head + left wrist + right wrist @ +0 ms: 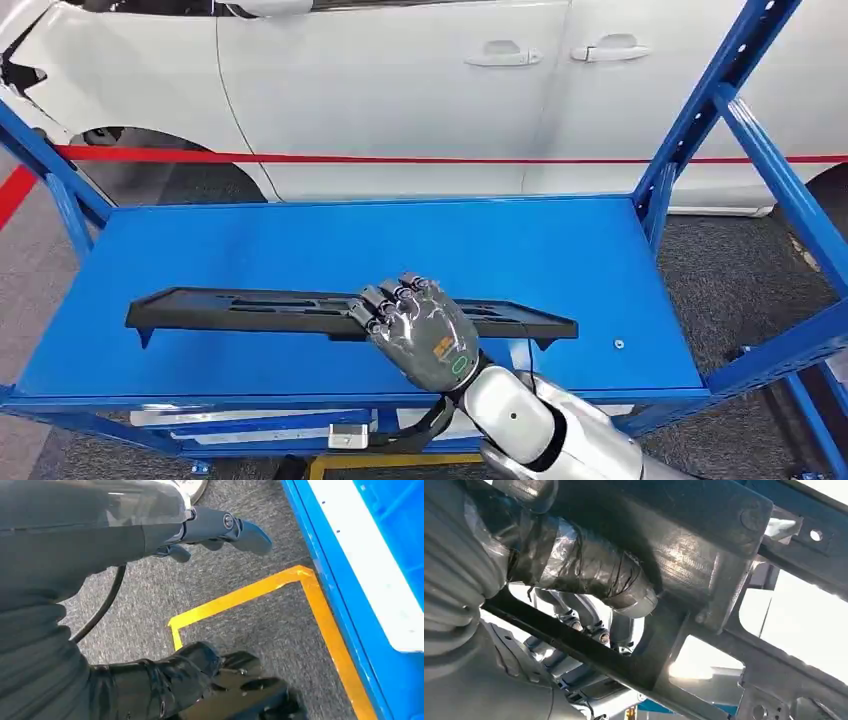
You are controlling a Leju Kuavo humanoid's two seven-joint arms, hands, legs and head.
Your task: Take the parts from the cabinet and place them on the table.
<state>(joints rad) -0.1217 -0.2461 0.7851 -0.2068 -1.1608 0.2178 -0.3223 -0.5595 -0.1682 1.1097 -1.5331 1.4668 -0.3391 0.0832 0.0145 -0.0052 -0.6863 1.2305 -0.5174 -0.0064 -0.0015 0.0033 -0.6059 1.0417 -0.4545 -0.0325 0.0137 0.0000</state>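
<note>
White car [400,90], glossy, behind red tape [400,159]. Blue metal shelf [300,250], flat and smooth. Long black plastic part [250,308], slotted, lengthwise above shelf, gripped mid-length by right hand [425,335], fingers curled over it. Left hand [220,530] over grey carpet, holding nothing, fingers loosely extended.

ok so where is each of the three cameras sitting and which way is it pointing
Head view: high on the robot, looking forward and down at the blue shelf with a white car behind; the right hand grips the long black part.
Left wrist view: on the hanging left arm, facing the grey floor, yellow tape and the shelf's edge; the left hand holds nothing.
Right wrist view: close behind the right hand, looking along its taped thumb wrapped around the black part.
Shared: head and right wrist views both show the right hand on the part.
</note>
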